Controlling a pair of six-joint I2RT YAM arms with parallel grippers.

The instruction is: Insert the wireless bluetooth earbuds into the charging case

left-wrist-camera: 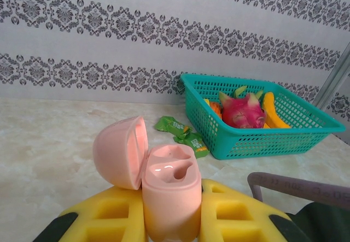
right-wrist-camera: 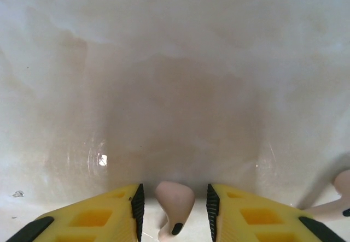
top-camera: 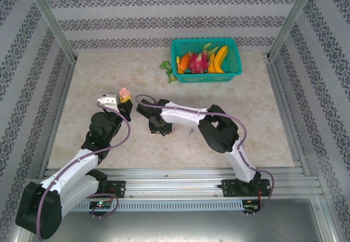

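Note:
My left gripper (top-camera: 124, 102) is raised and shut on the pale pink charging case (left-wrist-camera: 170, 193), which stands upright between the yellow fingers (left-wrist-camera: 104, 217). Its lid (left-wrist-camera: 121, 151) is swung open to the left, and both sockets look empty. The right gripper (top-camera: 158, 126) points down at the table in the middle. In the right wrist view its jaws (right-wrist-camera: 174, 195) stand open around a pale pink earbud (right-wrist-camera: 176, 205) lying on the table, with a gap on each side. A second pale pink earbud (right-wrist-camera: 339, 195) lies at the right edge of that view.
A teal basket (top-camera: 176, 62) of fruit stands at the back of the table, also seen in the left wrist view (left-wrist-camera: 257, 141). Green wrappers (top-camera: 168, 70) lie just left of it. Metal frame rails run along the table's sides and near edge.

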